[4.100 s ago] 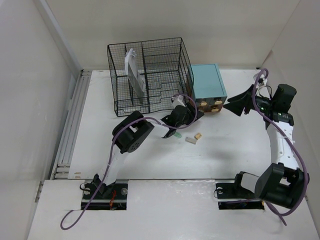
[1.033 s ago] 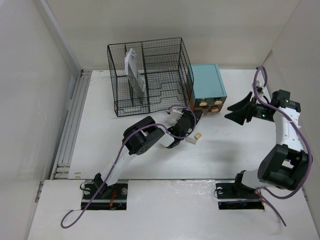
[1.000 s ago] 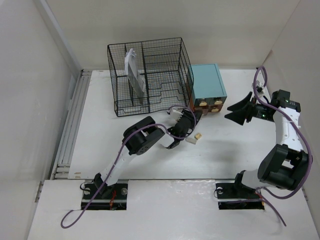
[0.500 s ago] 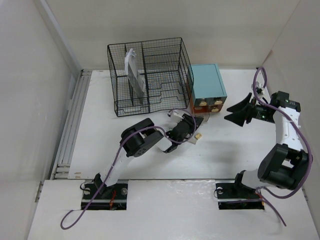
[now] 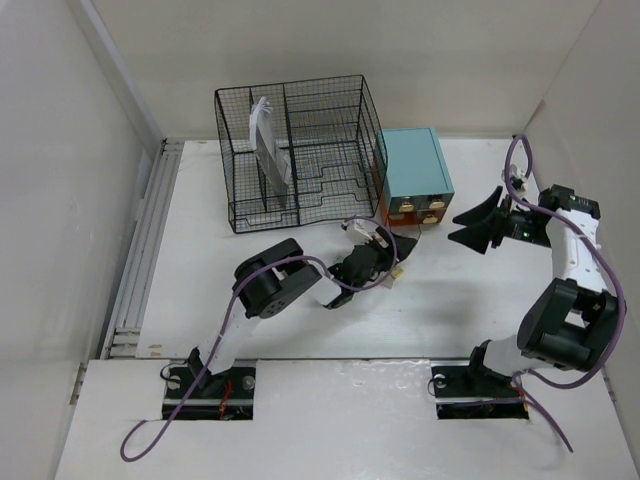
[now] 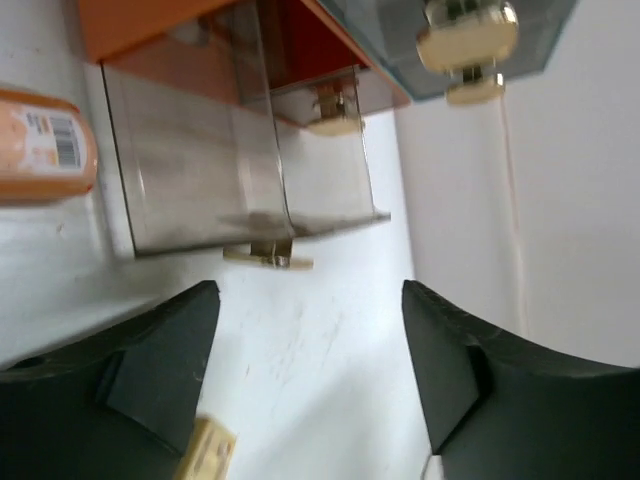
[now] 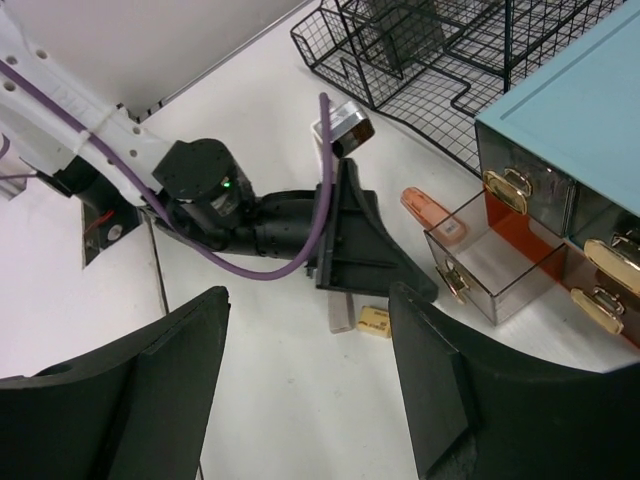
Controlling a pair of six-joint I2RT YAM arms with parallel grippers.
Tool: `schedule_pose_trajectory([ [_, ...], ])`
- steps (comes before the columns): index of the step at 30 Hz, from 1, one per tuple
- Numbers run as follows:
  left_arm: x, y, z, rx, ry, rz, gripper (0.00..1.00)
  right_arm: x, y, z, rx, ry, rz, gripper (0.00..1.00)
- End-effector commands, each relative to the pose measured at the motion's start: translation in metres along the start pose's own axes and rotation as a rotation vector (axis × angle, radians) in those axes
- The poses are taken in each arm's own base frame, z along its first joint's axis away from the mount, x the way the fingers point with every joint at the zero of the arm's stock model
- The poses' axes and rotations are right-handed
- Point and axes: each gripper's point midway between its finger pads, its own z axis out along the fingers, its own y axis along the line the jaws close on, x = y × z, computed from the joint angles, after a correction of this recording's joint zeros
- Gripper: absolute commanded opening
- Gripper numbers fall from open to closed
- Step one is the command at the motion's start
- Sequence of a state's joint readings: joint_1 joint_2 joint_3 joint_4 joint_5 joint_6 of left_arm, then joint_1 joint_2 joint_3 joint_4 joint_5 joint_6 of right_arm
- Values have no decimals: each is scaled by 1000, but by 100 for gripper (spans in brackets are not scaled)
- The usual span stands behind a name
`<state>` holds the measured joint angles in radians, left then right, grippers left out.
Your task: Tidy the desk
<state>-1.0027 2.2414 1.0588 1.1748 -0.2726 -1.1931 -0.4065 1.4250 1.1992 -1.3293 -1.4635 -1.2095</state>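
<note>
The white desk (image 5: 300,320) carries a black wire-mesh rack (image 5: 295,150) and a teal drawer box (image 5: 415,170). One clear drawer (image 7: 490,255) with an orange back is pulled out; it also shows in the left wrist view (image 6: 240,150). An orange tube (image 7: 428,213) lies beside the drawer. My left gripper (image 5: 385,262) is open and empty, low over the desk just in front of the drawer, next to a yellow eraser (image 7: 373,321) and a grey eraser (image 7: 340,313). My right gripper (image 5: 475,225) is open and empty, held above the desk right of the box.
Gold knobs (image 6: 465,25) mark the shut drawers. The rack holds upright grey and white sheets (image 5: 268,145). White walls ring the desk, and a rail (image 5: 145,240) runs along its left edge. The yellow eraser lies by my left finger (image 6: 205,455).
My left gripper has moved only a little, still near the drawer front and the two erasers. My right gripper has come down a little and stays open.
</note>
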Motion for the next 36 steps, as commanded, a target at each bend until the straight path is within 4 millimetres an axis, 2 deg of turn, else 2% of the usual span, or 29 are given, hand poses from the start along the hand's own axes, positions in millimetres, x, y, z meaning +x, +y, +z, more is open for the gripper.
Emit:
schedule_pose_trajectory([
  [1, -2, -35, -20, 72, 22, 136, 72, -25, 10, 0, -25, -84, -72, 71],
  [3, 0, -52, -31, 113, 24, 170, 73, -25, 12, 0, -21, -75, -84, 71],
  [4, 1, -70, -42, 146, 28, 193, 73, -27, 14, 0, -20, -76, -109, 71],
  [6, 1, -85, -56, 172, 26, 209, 73, -27, 17, -1, -15, -66, -124, 71],
  [7, -5, -102, -72, 210, 19, 207, 70, -29, 21, -2, -9, -57, -176, 72],
  [8, -5, -109, -82, 222, 10, 235, 66, -27, 22, -3, -1, -41, -199, 72],
  [9, -8, -117, -91, 235, -4, 252, 57, -28, 24, -3, 3, -33, -223, 73],
  [10, -19, -134, -108, 257, -24, 269, 38, -27, 25, -4, 10, -19, -264, 73],
  [11, -27, -139, -115, 239, -57, 297, 1, -29, 31, -5, 19, -6, -298, 73],
  [12, -37, -142, -120, 213, -81, 339, 0, -27, 31, -7, 35, 23, -331, 73],
  [13, -48, -140, -124, 177, -104, 430, 0, -29, 31, -8, 47, 34, -378, 69],
  [14, -63, -141, -136, 105, -132, 490, 0, -32, 38, -10, 60, 44, -435, 54],
  [16, -76, -140, -151, 63, -150, 593, 0, -32, 34, -14, 101, 90, -520, 28],
  [17, -85, -135, -165, 37, -138, 679, 0, -31, 33, -16, 127, 109, -528, 11],
  [18, -94, -128, -173, 1, -155, 707, 0, -32, 38, -19, 158, 128, -591, 6],
  [19, -98, -121, -180, -22, -153, 729, 0, -37, 27, -26, 229, 176, -688, 4],
  [20, -100, -116, -187, -36, -142, 740, 6, -40, 26, -30, 274, 195, -730, 4],
  [22, -102, -98, -206, -69, -105, 771, 29, -45, 27, -43, 399, 267, -866, 11],
  [23, -104, -87, -216, -86, -91, 784, 41, -63, 34, -50, 468, 265, -997, 23],
  [24, -105, -81, -220, -96, -83, 792, 47, -64, 25, -54, 501, 283, -1013, 34],
  [25, -103, -77, -224, -94, -69, 796, 53, -75, 36, -60, 559, 279, -1107, 42],
  [26, -104, -73, -227, -98, -66, 799, 57, -96, 36, -69, 646, 276, -1222, 50],
  [28, -106, -66, -235, -97, -66, 798, 61, -114, 45, -77, 729, 239, -1273, 69],
  [29, -105, -64, -237, -89, -56, 810, 61, -123, 46, -85, 798, 219, -1263, 69],
  [30, -105, -61, -238, -90, -55, 811, 63, -156, 53, -93, 886, 124, -1299, 69],
  [31, -103, -60, -239, -81, -49, 821, 63, -172, 64, -97, 934, 18, -1206, 73],
  [32, -103, -59, -239, -78, -51, 819, 64, -180, 59, -101, 962, -3, -1166, 73],
  [33, -103, -59, -239, -78, -51, 819, 64, -196, 58, -117, 1068, -50, -1133, 73],
  [36, -96, -64, -233, -66, -36, 830, 64, -222, 57, -144, 1232, -78, -1081, 73],
])
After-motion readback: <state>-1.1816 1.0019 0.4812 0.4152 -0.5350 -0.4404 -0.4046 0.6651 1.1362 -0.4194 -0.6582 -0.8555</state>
